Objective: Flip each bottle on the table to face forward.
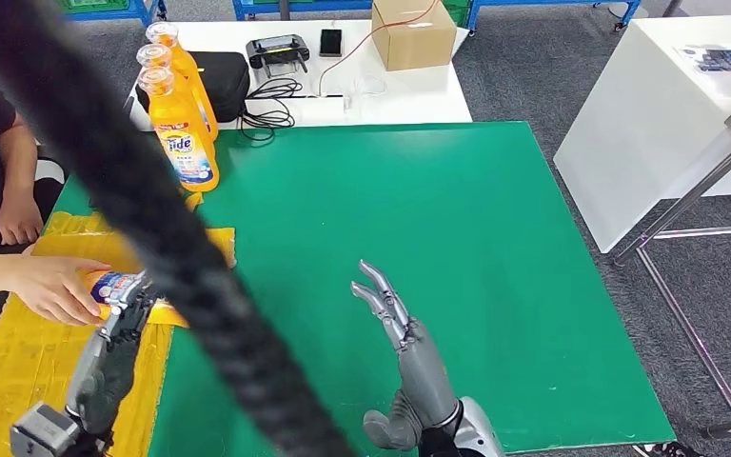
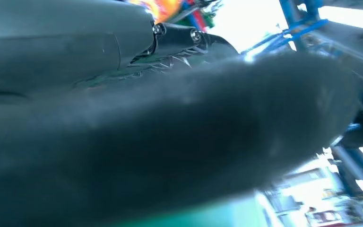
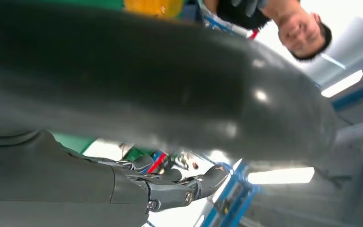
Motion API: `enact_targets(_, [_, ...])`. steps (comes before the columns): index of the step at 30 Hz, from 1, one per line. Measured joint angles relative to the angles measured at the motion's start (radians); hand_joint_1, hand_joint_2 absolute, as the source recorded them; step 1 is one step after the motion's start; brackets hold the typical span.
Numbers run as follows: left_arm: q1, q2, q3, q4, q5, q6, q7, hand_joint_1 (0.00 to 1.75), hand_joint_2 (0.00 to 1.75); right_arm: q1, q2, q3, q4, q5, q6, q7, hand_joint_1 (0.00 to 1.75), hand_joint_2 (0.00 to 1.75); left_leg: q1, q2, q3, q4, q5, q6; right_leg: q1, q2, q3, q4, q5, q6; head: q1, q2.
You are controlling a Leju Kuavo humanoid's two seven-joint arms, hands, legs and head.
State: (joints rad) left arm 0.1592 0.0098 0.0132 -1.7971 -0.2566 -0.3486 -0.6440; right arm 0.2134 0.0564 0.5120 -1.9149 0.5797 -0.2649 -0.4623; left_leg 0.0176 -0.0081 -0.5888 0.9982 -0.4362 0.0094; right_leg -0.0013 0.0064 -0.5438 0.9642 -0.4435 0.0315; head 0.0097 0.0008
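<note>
A: Where is the bottle it's meant to turn?

B: Lying at the near left of the desk point(image 1: 438, 209), on the yellow sheet point(image 1: 19, 352). The lying bottle point(image 1: 114, 284) is half hidden: a person's hand point(image 1: 52, 286) holds it from the left, and the left hand point(image 1: 126, 309) reaches its fingers against it from the near side. Whether those fingers actually grasp it, I cannot tell.

A: And the right hand point(image 1: 390, 309)?

B: Raised over the green mat, fingers spread and released, holding nothing.

A: How would the bottle handle?

B: Likely heavy if full, with smooth, slippery plastic (the label offers little more grip). I'd take it around the body, not the narrow neck. Three upright bottles point(image 1: 183, 143) stand at the far left.
</note>
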Motion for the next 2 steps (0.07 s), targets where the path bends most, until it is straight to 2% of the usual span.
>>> enact_targets(2, [0.033, -0.025, -0.031, -0.053, 0.014, -0.001, -0.003, 0.00, 0.00, 0.012, 0.008, -0.005, -0.011, 0.008, -0.001, -0.002, 0.00, 0.00, 0.000, 0.000, 0.000, 0.000, -0.001, 0.000, 0.000, 0.000, 0.000, 0.000, 0.000, 0.000, 0.000, 0.000])
